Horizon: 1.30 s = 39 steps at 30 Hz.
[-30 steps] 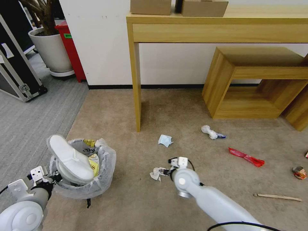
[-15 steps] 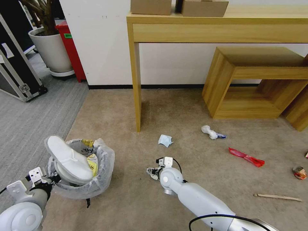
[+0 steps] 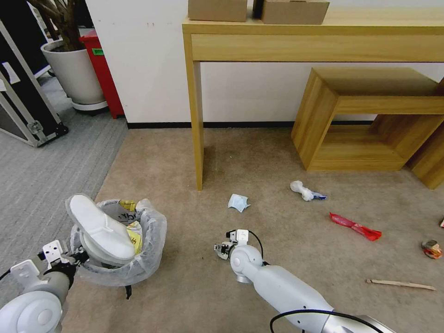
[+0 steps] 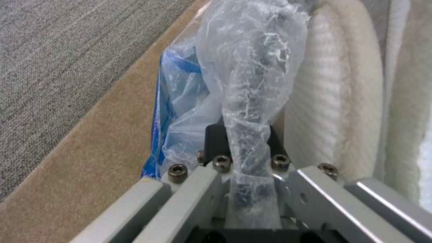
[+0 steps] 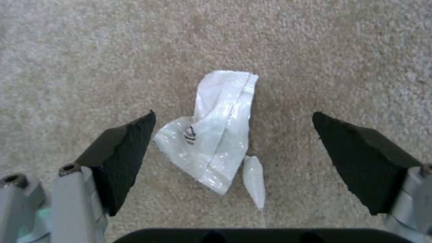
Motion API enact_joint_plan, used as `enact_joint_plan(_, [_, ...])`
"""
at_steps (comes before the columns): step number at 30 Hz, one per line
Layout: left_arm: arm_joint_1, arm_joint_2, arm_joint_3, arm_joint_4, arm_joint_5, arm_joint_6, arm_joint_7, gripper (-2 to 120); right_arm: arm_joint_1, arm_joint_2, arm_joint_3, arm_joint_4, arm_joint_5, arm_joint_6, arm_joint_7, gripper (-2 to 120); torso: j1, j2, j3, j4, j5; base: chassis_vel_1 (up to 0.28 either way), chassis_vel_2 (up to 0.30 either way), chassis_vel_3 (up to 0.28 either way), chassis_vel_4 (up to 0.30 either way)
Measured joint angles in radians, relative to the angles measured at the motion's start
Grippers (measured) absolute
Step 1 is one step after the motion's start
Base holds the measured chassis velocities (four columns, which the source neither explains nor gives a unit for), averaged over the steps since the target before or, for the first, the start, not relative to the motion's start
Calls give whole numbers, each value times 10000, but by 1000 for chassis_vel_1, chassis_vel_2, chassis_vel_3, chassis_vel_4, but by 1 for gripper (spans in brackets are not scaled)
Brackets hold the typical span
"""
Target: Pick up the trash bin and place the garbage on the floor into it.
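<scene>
The trash bin (image 3: 143, 259), lined with a crinkly white bag, sits at the lower left with a white slipper (image 3: 99, 226) lying across its top. My left gripper (image 3: 74, 257) is shut on the bin's bag-covered rim (image 4: 247, 111), with the slipper (image 4: 333, 101) right beside it. My right gripper (image 3: 223, 248) hangs open just over the carpet, its black fingers on either side of a small white wrapper (image 5: 216, 141) without touching it. Other garbage lies farther right: a blue-white scrap (image 3: 238, 202), crumpled paper (image 3: 303, 189), a red wrapper (image 3: 355, 226), a crushed cup (image 3: 431, 249) and a wooden stick (image 3: 400, 284).
A tall wooden table leg (image 3: 198, 138) stands behind the litter, with a low wooden shelf (image 3: 360, 115) to its right. A white plant pot (image 3: 74, 74), a red bin (image 3: 104, 69) and a black case (image 3: 23, 106) stand at the far left on grey carpet.
My right arm has drawn back and to the left, bringing its gripper over the white wrapper. The bin and left gripper have barely shifted.
</scene>
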State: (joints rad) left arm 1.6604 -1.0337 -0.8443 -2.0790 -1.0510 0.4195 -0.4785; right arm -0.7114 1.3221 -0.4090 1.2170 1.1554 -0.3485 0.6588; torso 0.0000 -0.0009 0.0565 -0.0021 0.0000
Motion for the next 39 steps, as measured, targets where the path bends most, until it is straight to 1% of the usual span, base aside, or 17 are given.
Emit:
enact_joint_plan(1, [0, 0, 0, 0, 0, 0, 0, 0, 0, 0, 0, 0, 0, 0, 0, 89, 0, 0, 0, 0, 0, 0, 0, 0, 0])
enact_joint_plan(4, [-19, -43, 55, 0, 38, -3, -2, 0, -27, 56, -36, -173, -171, 96, -89, 82, 0, 0, 0, 1, 0, 0, 0, 0, 0])
enact_joint_plan(8, [-21, -60, 85, 0, 58, -7, -3, 0, -27, 94, -79, -283, -331, 198, -166, 79, 0, 0, 0, 0, 0, 0, 0, 0, 0])
enact_joint_plan(11, [-10, -78, 100, -20, 68, -18, -4, 0, -21, 172, -166, -437, -518, 303, -280, 68, 0, 0, 0, 0, 0, 0, 0, 0, 0])
enact_joint_plan(12, [-10, -78, 100, -20, 68, -18, -4, 0, -21, 172, -166, -437, -518, 303, -280, 68, 0, 0, 0, 0, 0, 0, 0, 0, 0])
enact_joint_plan(15, [7, -82, 118, -35, 80, -32, -3, 0, -14, 278, -221, -603, -708, 387, -362, 62, 0, 0, 0, 1, 0, 0, 0, 0, 0])
enact_joint_plan(19, [-6, -81, 131, -51, 82, -46, 1, 0, -15, 371, -252, -746, -852, 439, -397, 58, 0, 0, 0, 1, 0, 0, 0, 0, 0])
enact_joint_plan(24, [14, -79, 139, -83, 84, -75, 3, 0, -8, 441, -280, -918, -1008, 508, -466, 55, 0, 0, 0, 1, 0, 0, 0, 0, 0])
enact_joint_plan(26, [50, -79, 150, -129, 97, -112, 6, 0, -3, 505, -304, -1040, -1119, 551, -510, 53, 0, 0, -1, 1, 0, 0, 0, 0, 0])
enact_joint_plan(27, [65, -80, 151, -150, 98, -117, 7, 0, 1, 529, -321, -1136, -1193, 599, -543, 50, 0, 0, -1, 1, 0, 0, 0, 0, 0])
enact_joint_plan(34, [116, -87, 184, -243, 107, -134, 15, 0, -2, 563, -361, -1292, -1398, 732, -617, 46, 0, 0, -1, 1, 0, 0, 0, 0, 0])
enact_joint_plan(36, [67, -104, 239, -244, 130, -147, 16, 0, -21, 554, -385, -1284, -1477, 789, -638, 37, 1, 0, 0, 0, 0, 0, 0, 0, 0])
enact_joint_plan(37, [67, -104, 239, -244, 130, -147, 16, 0, -21, 554, -385, -1284, -1477, 789, -638, 37, 1, 0, 0, 0, 0, 0, 0, 0, 0])
enact_joint_plan(39, [35, -124, 296, -242, 171, -160, 17, 0, -41, 545, -397, -1255, -1551, 837, -645, 28, 0, 0, -1, 1, 0, 0, 0, 0, 0])
